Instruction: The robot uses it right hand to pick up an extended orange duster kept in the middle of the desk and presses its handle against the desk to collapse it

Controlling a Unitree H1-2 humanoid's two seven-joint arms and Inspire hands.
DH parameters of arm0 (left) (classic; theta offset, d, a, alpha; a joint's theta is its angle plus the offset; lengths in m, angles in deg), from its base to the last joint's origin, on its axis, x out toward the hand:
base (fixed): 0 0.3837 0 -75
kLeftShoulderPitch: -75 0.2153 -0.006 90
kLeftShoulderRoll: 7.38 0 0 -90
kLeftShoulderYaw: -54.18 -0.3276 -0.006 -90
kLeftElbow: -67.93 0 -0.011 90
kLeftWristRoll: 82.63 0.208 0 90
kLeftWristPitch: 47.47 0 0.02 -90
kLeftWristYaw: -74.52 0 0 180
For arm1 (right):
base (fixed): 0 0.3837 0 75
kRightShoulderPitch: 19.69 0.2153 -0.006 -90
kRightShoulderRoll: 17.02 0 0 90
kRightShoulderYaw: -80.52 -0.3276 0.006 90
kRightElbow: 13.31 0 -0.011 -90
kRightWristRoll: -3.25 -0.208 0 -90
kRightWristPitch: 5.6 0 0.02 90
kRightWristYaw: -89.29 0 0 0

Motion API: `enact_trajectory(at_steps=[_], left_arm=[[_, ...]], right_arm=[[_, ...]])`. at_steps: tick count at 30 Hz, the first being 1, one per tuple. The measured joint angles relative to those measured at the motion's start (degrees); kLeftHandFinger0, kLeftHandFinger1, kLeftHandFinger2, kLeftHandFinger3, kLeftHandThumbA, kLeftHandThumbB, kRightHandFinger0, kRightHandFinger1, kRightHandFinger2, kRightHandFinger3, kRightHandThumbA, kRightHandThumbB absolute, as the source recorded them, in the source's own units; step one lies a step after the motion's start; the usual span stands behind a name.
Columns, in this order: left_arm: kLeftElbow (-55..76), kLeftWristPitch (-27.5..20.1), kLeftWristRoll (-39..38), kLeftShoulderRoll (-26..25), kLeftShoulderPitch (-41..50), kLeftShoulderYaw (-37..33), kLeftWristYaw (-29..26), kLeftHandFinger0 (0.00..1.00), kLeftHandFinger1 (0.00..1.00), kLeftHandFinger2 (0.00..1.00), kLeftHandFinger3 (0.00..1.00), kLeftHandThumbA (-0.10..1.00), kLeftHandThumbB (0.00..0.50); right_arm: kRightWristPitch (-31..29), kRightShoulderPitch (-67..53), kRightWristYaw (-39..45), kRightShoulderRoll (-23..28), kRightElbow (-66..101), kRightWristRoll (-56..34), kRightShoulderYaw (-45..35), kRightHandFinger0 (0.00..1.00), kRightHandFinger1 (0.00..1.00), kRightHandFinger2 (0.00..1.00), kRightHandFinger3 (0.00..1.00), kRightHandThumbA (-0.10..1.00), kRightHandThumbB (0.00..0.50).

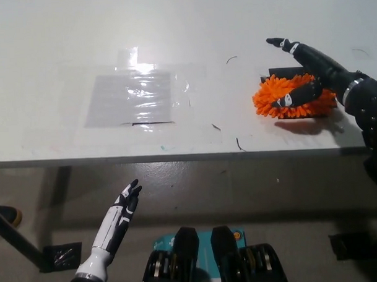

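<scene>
The orange duster lies at the right of the white desk, its fluffy head resting on a black patch. My black right hand hovers over the head, open, with one finger stretched beyond the head's far edge and another above the fluff. The duster's handle is hidden behind my right arm. My white left hand rests below the desk's front edge at the lower left, fingers straight and holding nothing.
A clear plastic sheet is taped to the middle of the desk. Small dark marks dot the surface near the front edge. Below lies the floor, with a black foot plate.
</scene>
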Motion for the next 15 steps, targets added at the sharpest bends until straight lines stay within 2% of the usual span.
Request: enact_trajectory(at_steps=[1,2,3,15], left_arm=[[0.00,0.00,0.02,0.00,0.00,-0.01,-0.01,1.00,1.00,1.00,1.00,1.00,0.500],[0.00,0.00,0.04,-0.01,0.00,-0.01,-0.03,1.00,1.00,1.00,1.00,1.00,0.500],[0.00,0.00,0.04,-0.02,0.00,0.00,-0.04,1.00,1.00,1.00,1.00,1.00,0.500],[0.00,0.00,0.21,-0.22,0.03,-0.07,-0.07,1.00,1.00,1.00,1.00,1.00,0.500]], right_arm=[[-0.06,0.14,0.00,0.00,-0.46,0.02,0.16,1.00,1.00,1.00,1.00,0.99,0.249],[-0.19,0.34,0.00,0.00,-0.98,0.07,0.39,1.00,1.00,1.00,1.00,1.00,0.286],[-0.38,0.56,0.00,-0.02,-1.49,0.14,0.62,1.00,1.00,1.00,1.00,1.00,0.289],[-1.62,4.38,0.00,-0.30,-8.96,1.17,3.01,1.00,1.00,1.00,1.00,1.00,0.287]])
